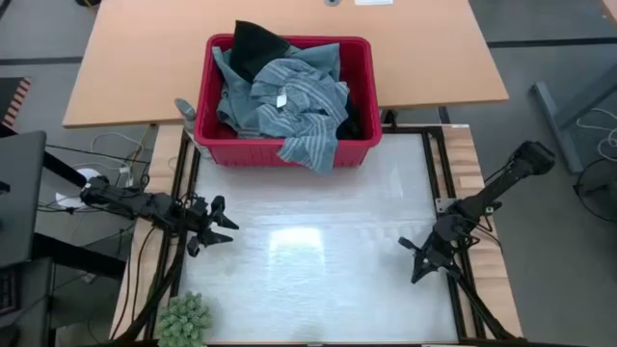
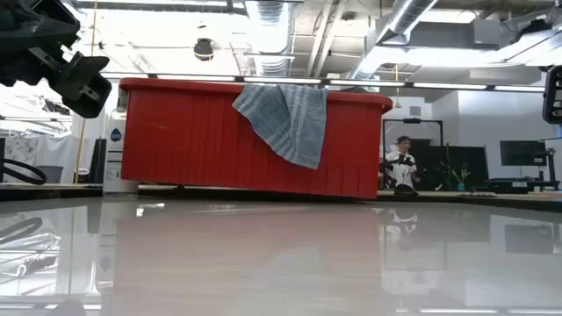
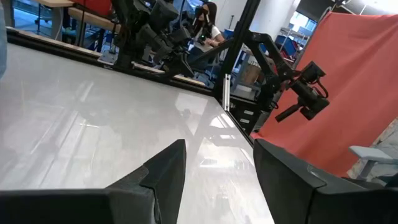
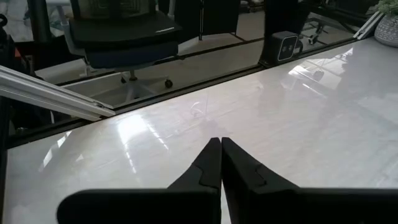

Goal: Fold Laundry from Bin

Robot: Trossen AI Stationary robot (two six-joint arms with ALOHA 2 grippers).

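Laundry (image 1: 284, 92) sits heaped in the bin (image 1: 212, 145), nothing yet pulled; left gripper (image 1: 220, 225), jaws apart and empty, must reach in first, while right gripper (image 1: 416, 262), jaws closed, waits over the worktop (image 1: 318, 280).

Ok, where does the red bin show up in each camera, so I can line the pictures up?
High view: the red bin sits top centre, at the far edge of the white work surface, full of laundry.
Low view: it fills the middle, left of centre.
Left wrist view: not in it.
Right wrist view: not in it.
Shared landmark: the striped grey-blue garment draped over the bin's front rim, also seen in the low view.
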